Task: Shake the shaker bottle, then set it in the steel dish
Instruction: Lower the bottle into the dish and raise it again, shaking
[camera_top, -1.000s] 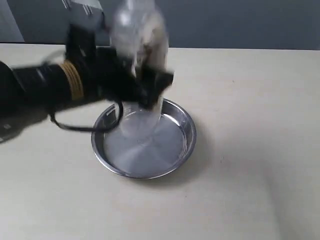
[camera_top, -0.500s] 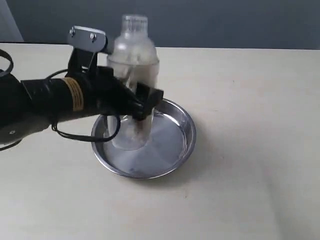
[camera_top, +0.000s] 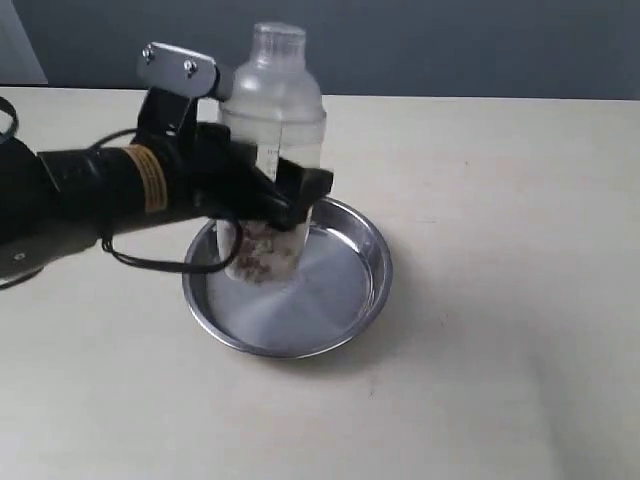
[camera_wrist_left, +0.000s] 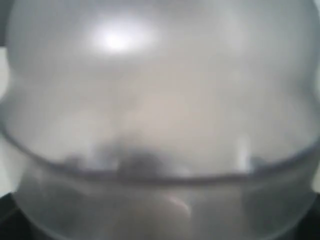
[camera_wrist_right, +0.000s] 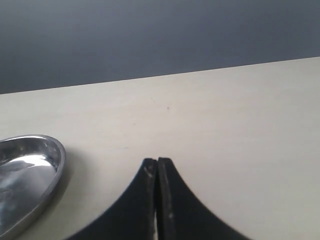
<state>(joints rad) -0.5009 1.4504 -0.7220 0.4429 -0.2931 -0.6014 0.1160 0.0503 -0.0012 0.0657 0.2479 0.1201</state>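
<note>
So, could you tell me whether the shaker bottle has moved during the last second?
Yes. Against the steel dish, which stayed put, the shaker bottle has come slightly down, from a blurred, higher position; its base hangs over the dish's left half.

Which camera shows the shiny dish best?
The exterior view: nearly the whole round steel dish shows, below the shaker bottle. The right wrist view catches only one edge; the left wrist view shows just blurry bottle.
</note>
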